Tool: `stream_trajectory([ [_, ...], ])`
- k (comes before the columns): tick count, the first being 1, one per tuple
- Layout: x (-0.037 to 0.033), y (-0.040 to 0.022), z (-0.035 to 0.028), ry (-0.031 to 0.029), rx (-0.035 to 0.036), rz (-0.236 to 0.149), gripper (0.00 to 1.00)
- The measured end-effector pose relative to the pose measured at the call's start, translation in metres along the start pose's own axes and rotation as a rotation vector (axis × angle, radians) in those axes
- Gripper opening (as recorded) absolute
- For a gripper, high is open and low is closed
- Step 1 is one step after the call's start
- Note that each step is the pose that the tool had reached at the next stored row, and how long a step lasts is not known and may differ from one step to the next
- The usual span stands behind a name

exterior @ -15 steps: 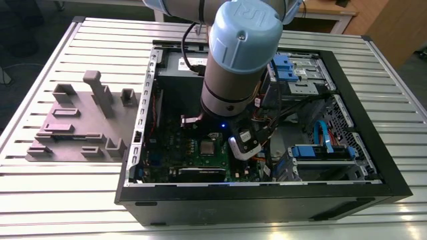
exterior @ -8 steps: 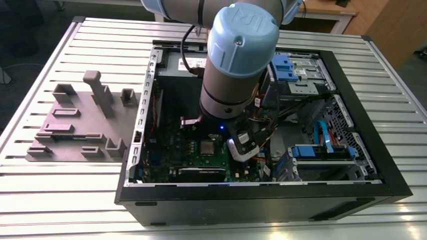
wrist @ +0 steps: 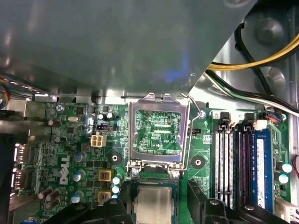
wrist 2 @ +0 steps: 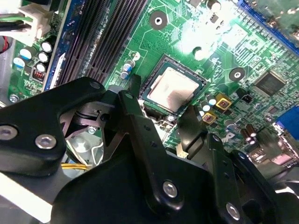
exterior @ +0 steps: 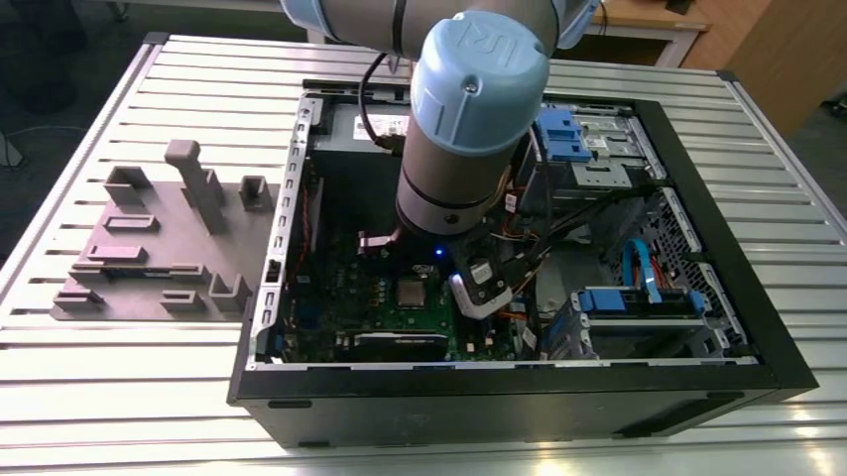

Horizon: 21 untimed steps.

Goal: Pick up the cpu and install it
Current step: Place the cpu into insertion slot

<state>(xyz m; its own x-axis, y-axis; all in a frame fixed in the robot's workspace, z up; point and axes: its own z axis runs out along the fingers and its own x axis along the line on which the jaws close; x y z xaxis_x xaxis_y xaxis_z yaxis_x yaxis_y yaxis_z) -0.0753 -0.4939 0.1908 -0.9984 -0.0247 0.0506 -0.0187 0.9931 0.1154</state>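
cpu (wrist 2: 174, 91): flat in the socket (wrist 2: 150, 77), silver top up, on the green motherboard (wrist 2: 224, 42).
load plate (wrist: 133, 135): open, standing clear of the chip; lever (wrist: 189, 135) beside it unlatched.
end effector (wrist 2: 161, 100): fingers (wrist 2: 140, 116) apart, one each side of the cpu, clamped on nothing.
risk, seating: nothing retains the chip; a brush from a finger would likely skew it and could bend socket contacts.
risk, surroundings: capacitors (wrist 2: 126, 70) just beside the socket look exposed to the fingers.

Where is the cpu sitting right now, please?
In the first wrist view the cpu lies flat in its socket on the green motherboard, right next to the flipped-open silver socket frame.
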Motion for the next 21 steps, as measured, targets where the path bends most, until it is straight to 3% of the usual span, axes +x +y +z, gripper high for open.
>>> stream_trajectory([
  [21,-0.0039,-0.0001,0.0052,0.0031,-0.0001,0.003,0.59],
])
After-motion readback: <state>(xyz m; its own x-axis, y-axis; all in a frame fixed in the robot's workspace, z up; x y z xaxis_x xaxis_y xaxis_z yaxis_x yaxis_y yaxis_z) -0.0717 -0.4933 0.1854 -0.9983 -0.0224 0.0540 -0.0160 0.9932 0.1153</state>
